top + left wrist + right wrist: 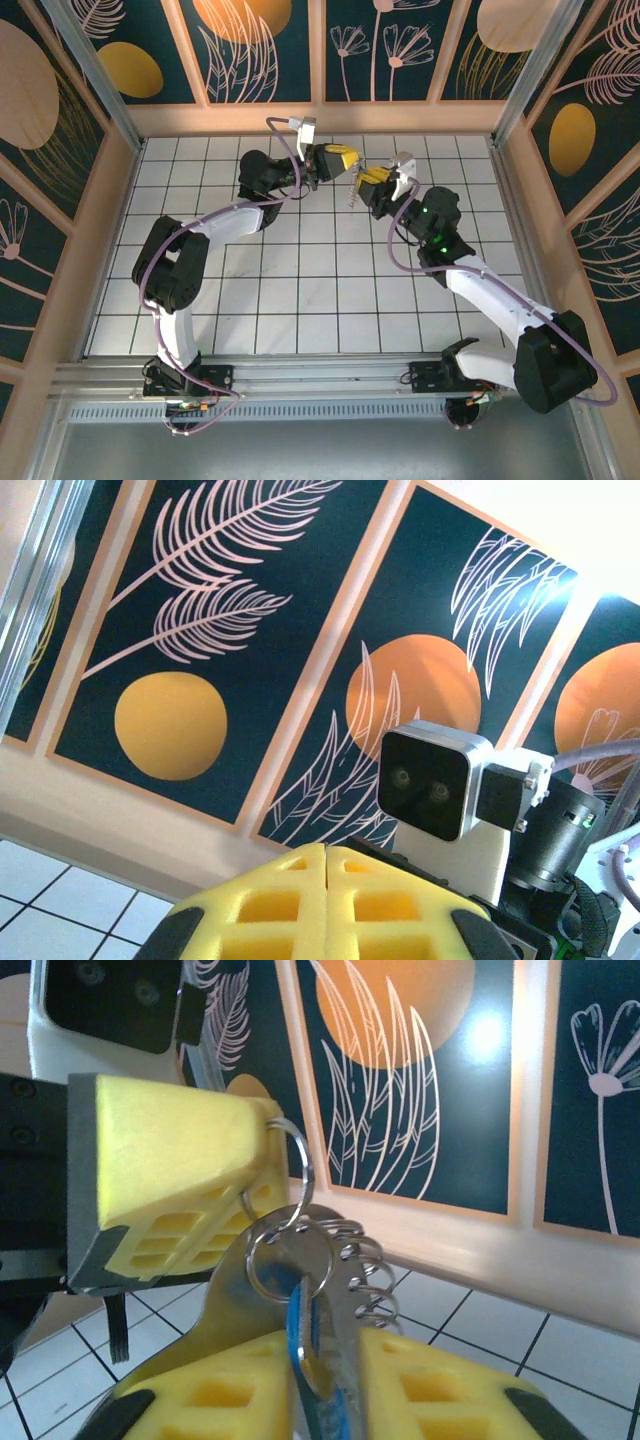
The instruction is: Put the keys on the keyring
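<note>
Both arms are raised and meet above the back middle of the tiled table [300, 290]. My right gripper [325, 1360] has its yellow pads closing on the keys [303, 1345], a blue head and a pale metal blade standing upright between them. A small silver split ring [290, 1255] runs through the key head. Behind it is the keyring [375, 1260], a flat metal strip with several wire loops along its edge. My left gripper [265, 1130] pinches a thin wire ring [302, 1165] at its pad tips. From above, the keyring [352, 190] dangles between left gripper [345, 160] and right gripper [372, 183].
The back wall panels [320, 50] stand close behind the two grippers. The right arm's wrist camera [430, 780] sits just ahead of the left gripper's [325, 852] pressed-together pads. Purple cables [280, 135] loop around both arms.
</note>
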You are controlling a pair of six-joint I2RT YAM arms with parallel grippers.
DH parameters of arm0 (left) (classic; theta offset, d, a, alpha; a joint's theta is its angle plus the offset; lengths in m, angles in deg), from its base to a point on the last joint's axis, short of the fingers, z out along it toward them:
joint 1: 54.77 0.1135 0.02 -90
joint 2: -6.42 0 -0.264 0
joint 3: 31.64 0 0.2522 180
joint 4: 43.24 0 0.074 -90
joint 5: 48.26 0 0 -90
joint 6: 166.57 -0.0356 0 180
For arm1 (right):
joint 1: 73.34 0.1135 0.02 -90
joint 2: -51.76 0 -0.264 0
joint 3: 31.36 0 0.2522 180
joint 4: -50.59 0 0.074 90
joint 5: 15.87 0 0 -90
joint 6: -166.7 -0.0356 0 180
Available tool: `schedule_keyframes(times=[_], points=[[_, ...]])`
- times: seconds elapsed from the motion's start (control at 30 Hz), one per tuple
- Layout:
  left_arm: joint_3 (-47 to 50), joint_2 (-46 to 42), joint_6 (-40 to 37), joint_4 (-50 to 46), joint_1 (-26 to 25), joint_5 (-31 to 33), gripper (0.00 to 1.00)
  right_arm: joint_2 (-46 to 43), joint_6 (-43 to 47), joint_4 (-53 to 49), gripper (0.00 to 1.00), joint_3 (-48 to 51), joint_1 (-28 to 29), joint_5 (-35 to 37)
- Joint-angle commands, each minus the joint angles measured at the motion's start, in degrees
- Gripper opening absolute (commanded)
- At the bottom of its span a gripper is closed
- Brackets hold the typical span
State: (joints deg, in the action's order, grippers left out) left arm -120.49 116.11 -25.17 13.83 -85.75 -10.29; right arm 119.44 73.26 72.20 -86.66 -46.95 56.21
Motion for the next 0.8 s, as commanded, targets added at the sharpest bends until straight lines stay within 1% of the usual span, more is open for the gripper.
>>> schedule_keyframes(times=[0.0, 0.13, 0.17, 0.5, 0.6, 0.77], points=[[-0.32, 0.34, 1.01, 4.40, 0.13, -0.66, 0.00, -0.05, 1.64, -0.90, 0.15, -1.44, 0.68, -2.30], [-0.50, 0.52, 1.40, 4.74, 0.13, -0.63, 0.00, -0.35, 2.12, -1.75, 0.01, -1.56, 0.77, -2.31], [-0.50, 0.57, 1.43, 4.76, 0.14, -0.62, 0.00, -0.37, 2.21, -1.80, 0.00, -1.53, 0.88, -2.27], [-0.50, 0.61, 1.71, 5.02, 0.13, -0.68, 0.00, -0.06, 3.04, -4.00, 0.00, -3.78, 1.80, -3.07], [-0.28, 0.41, 1.08, 4.68, 0.13, -0.58, 0.00, -0.58, 4.14, -5.96, 0.00, -4.14, 1.89, -0.37], [0.12, -0.32, -2.28, 1.34, 0.13, -0.35, 0.00, -2.61, 5.54, -10.00, 0.00, -4.51, 1.49, 5.95]])
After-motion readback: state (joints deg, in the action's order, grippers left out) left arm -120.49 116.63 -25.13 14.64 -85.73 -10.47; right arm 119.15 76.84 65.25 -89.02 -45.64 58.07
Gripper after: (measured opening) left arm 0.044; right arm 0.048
